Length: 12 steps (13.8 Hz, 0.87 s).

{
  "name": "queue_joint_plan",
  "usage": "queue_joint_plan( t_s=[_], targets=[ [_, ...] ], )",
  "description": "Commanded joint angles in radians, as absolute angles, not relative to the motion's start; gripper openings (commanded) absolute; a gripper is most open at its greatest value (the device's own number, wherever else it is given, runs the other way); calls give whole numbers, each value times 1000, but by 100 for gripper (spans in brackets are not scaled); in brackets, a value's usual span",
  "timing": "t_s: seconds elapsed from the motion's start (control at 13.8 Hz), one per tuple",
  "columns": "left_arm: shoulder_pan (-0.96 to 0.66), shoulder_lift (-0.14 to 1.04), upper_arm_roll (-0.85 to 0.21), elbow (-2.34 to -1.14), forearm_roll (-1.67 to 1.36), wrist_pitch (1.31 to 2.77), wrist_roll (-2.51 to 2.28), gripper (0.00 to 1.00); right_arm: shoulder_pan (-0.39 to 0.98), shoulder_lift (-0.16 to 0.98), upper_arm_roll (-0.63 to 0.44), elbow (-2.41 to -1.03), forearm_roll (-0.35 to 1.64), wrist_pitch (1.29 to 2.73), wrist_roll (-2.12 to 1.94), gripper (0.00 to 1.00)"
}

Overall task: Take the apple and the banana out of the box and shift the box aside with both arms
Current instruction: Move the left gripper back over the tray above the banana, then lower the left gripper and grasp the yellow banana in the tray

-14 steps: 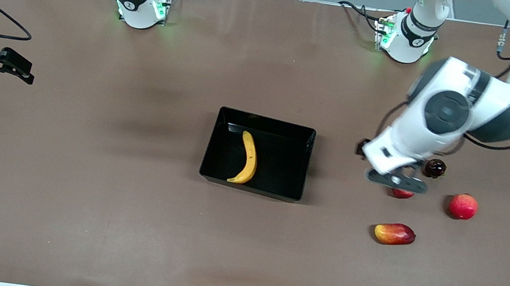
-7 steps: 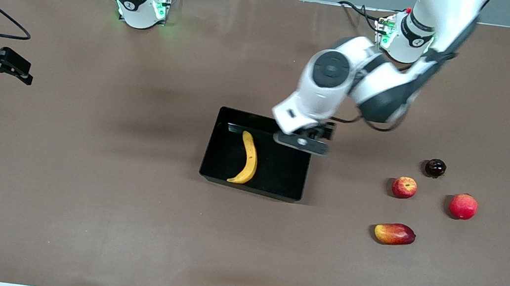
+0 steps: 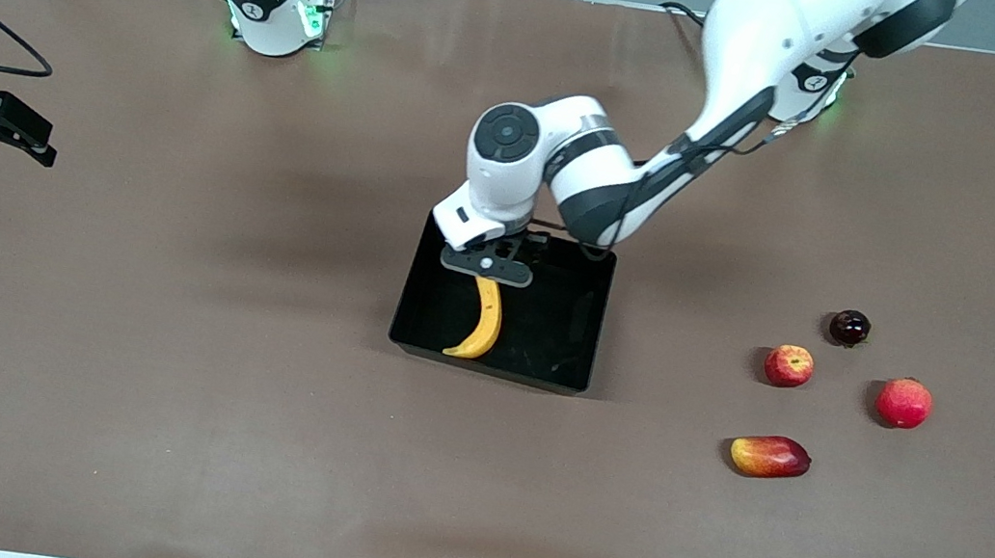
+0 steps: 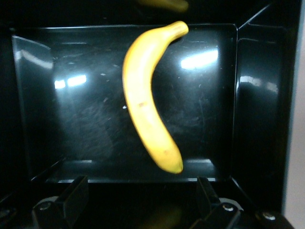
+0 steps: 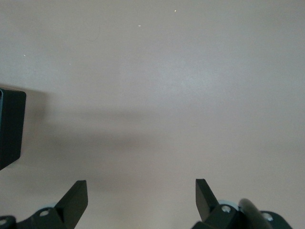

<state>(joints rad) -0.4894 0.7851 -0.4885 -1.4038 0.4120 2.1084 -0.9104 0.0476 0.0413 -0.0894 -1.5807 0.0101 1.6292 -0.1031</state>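
The yellow banana [image 3: 483, 326] lies in the black box [image 3: 561, 380] at the middle of the table. My left gripper [image 3: 487, 268] hangs open and empty over the box, just above the banana's end farther from the front camera. In the left wrist view the banana [image 4: 147, 105] lies on the glossy box floor [image 4: 76, 119], and the open gripper [image 4: 141, 202] holds nothing. The small red and yellow apple [image 3: 788, 366] sits on the table toward the left arm's end. My right gripper [image 3: 21, 132] waits open over the table's right-arm end, and in its wrist view [image 5: 141, 200] it is empty.
Near the apple lie a plain red round fruit [image 3: 904, 402], a dark round fruit [image 3: 849, 327] and a red-yellow mango-like fruit [image 3: 769, 456]. A corner of the box [image 5: 10, 126] shows in the right wrist view.
My left arm swung from above the small apple to above the box and banana. The apple stayed on the table. The right arm barely moved.
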Motion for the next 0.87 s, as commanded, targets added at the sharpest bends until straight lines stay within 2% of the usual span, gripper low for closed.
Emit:
queue_joint_plan(
  t_s=[0.0,0.29,0.58,0.8],
  targets=[
    [-581,831,-399,-1364,431,2170,-931,100,41,58,-87,-1554,-5,1618,-107,100],
    [-594,885,-373,-1362,436,2275,-933,100,44,57,-87,-1554,-5,1611,-107,100],
    [-666,908,-264,-1362,434,2351,-1057,100,58,61,-86,-1557,-3,1609,-110,100],
    [-675,940,-253,-1362,439,2404,-1071,100,71,95,-86,-1559,-8,1597,-107,100]
  ],
)
